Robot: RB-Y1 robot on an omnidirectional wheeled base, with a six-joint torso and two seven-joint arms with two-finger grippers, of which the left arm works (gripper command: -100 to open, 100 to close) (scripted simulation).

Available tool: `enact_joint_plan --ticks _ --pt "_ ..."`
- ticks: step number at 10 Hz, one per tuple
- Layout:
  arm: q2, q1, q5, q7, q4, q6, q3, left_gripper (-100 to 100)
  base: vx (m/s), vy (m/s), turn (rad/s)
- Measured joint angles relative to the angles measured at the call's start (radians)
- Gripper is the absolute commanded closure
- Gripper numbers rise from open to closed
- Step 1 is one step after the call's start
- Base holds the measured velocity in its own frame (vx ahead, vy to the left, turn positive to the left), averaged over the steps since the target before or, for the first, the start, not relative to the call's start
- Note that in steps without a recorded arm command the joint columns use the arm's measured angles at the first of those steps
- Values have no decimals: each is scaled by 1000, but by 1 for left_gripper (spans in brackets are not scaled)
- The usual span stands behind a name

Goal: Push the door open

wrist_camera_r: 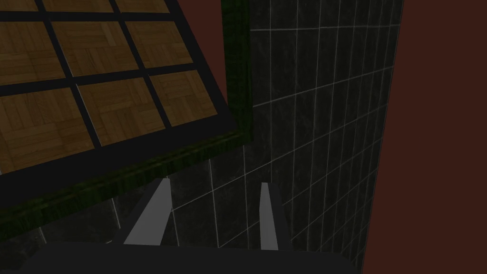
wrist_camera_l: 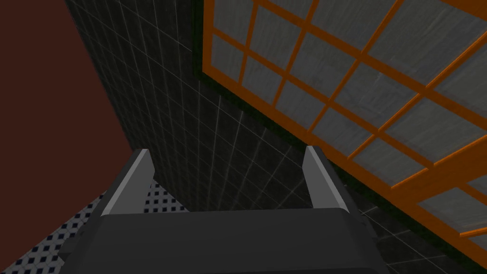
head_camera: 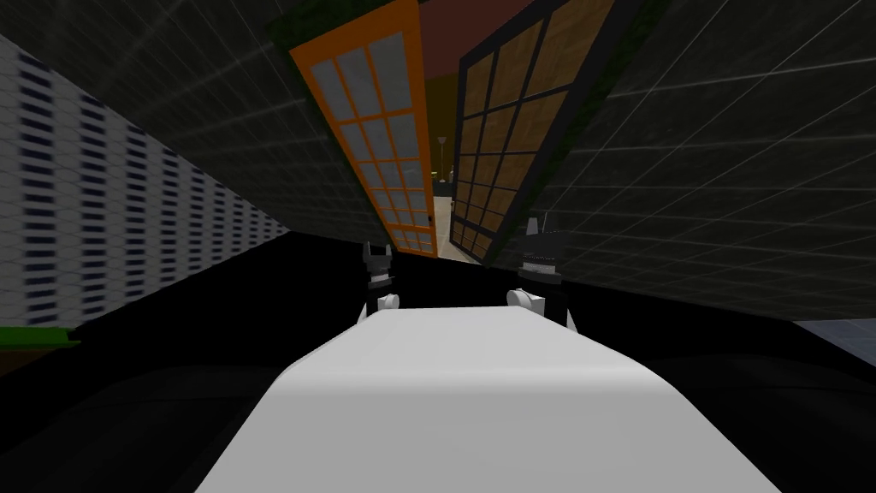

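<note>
My left gripper (wrist_camera_l: 226, 152) is spread wide and empty, facing dark wall tiles (wrist_camera_l: 157, 95) just beside the orange-framed door leaf (wrist_camera_l: 356, 85). My right gripper (wrist_camera_r: 214, 183), parted slightly less, holds nothing beside the black-framed leaf (wrist_camera_r: 95, 71).

The left wall is pale tile dotted with small dark squares, and it meets the side of a dark tiled wall (wrist_camera_l: 204, 157). Between the orange-framed door (head_camera: 376, 128) and the dark-framed door (head_camera: 505, 145), a pale strip of floor (head_camera: 442, 210) shows through the gap.
</note>
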Motion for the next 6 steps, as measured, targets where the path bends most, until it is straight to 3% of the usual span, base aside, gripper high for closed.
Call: enact_joint_plan --ticks 6 --pt "7 -45 67 90 128 -33 -17 -100 90 43 -138"
